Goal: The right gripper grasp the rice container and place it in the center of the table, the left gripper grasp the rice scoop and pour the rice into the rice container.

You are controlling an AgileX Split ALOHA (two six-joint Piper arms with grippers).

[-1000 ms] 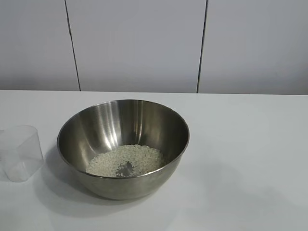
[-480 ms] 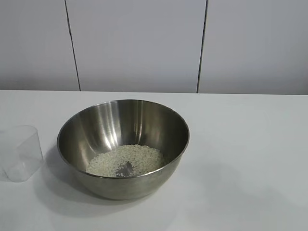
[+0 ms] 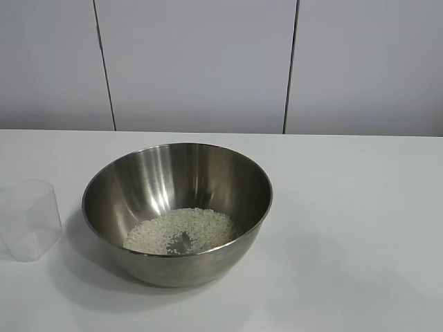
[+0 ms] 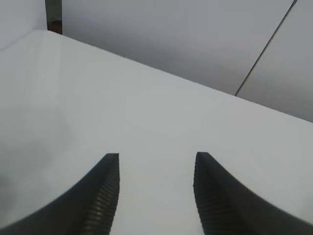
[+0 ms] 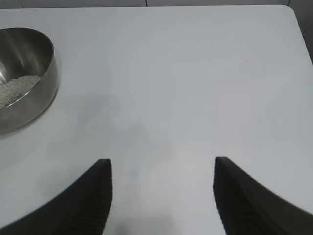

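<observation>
From the outside camera, the rice container (image 3: 177,211) sits near the middle of the table (image 3: 346,228), upright, with a low heap of rice (image 3: 181,230) spread across its bottom. Just beside it, toward the left edge of this view, the rice scoop (image 3: 28,220) stands upright on the tabletop, apart from the bowl and looking empty. Neither arm shows in this view. Behind the table runs a pale panelled wall (image 3: 201,66) with 2 dark seams.

On the left wrist camera, the left gripper (image 4: 155,196) hangs over bare table, its 2 fingers spread apart with nothing between them; the wall rises beyond the far table edge.

On the right wrist camera, the right gripper (image 5: 161,196) also has its 2 fingers parted and holds nothing. It is over bare white table, well apart from the rice container (image 5: 24,78), which shows at the edge of the picture with rice (image 5: 17,90) inside.
</observation>
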